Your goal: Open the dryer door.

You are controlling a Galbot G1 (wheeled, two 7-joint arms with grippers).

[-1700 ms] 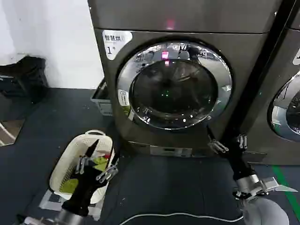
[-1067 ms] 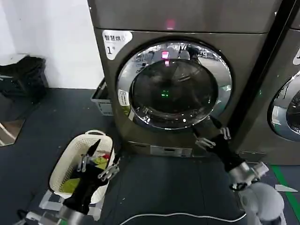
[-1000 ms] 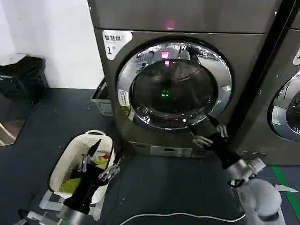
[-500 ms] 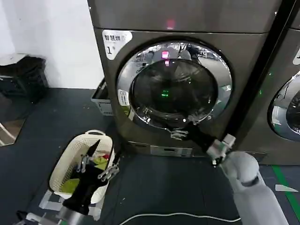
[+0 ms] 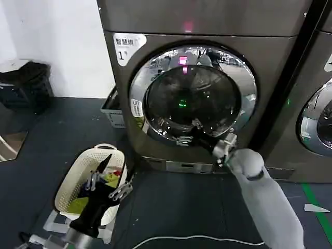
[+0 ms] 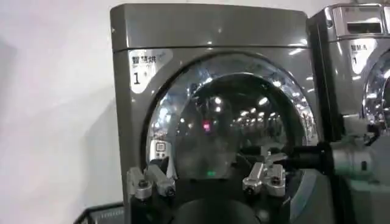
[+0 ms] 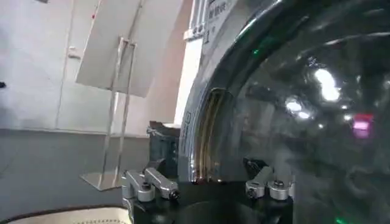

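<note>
Right claw spread open, empty, against lower dryer door glass

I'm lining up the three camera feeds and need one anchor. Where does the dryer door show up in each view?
Head view: the dryer door sits at upper centre, with the right gripper at its lower rim.
Left wrist view: the dryer door spans the middle, behind the left gripper.
Right wrist view: the dryer door takes up the right side, close up.
Shared landmark: the door's chrome rim; the white "1" sticker also shows in the head and left wrist views.
</note>
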